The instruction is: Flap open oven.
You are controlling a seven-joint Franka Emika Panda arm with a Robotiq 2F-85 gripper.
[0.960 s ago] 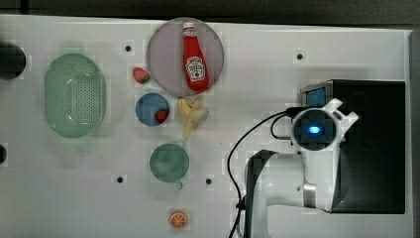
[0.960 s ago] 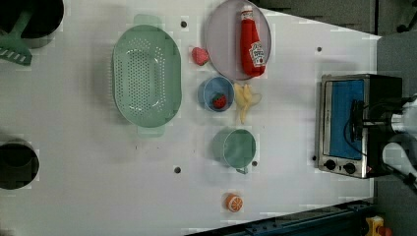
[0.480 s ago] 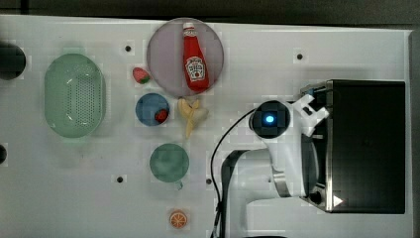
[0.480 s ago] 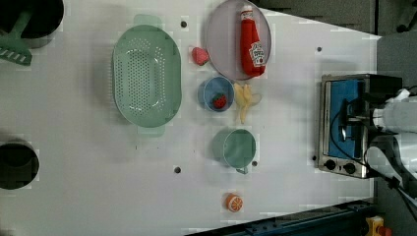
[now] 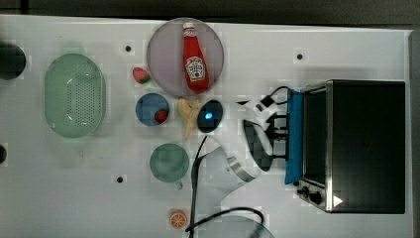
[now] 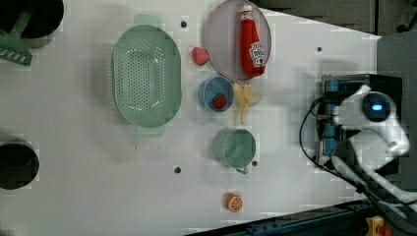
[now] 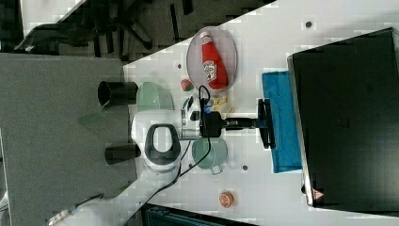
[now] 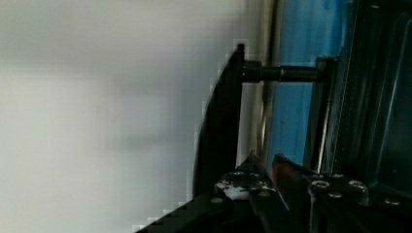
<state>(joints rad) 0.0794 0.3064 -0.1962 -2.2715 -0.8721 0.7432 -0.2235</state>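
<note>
The gripper (image 7: 261, 123) is clamped on the oven (image 7: 348, 117) door's bar handle (image 7: 266, 123); the rigid, hinged, fragile glass door should swing down steadily.

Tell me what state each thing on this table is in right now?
oven: door part-open, tilted outward.
fingers: closed on the door's handle.
ketchup bottle: lying flat on the plate.
blue bowl: holding a strawberry.
green cup: upright, empty.
colander: upright, empty.
</note>
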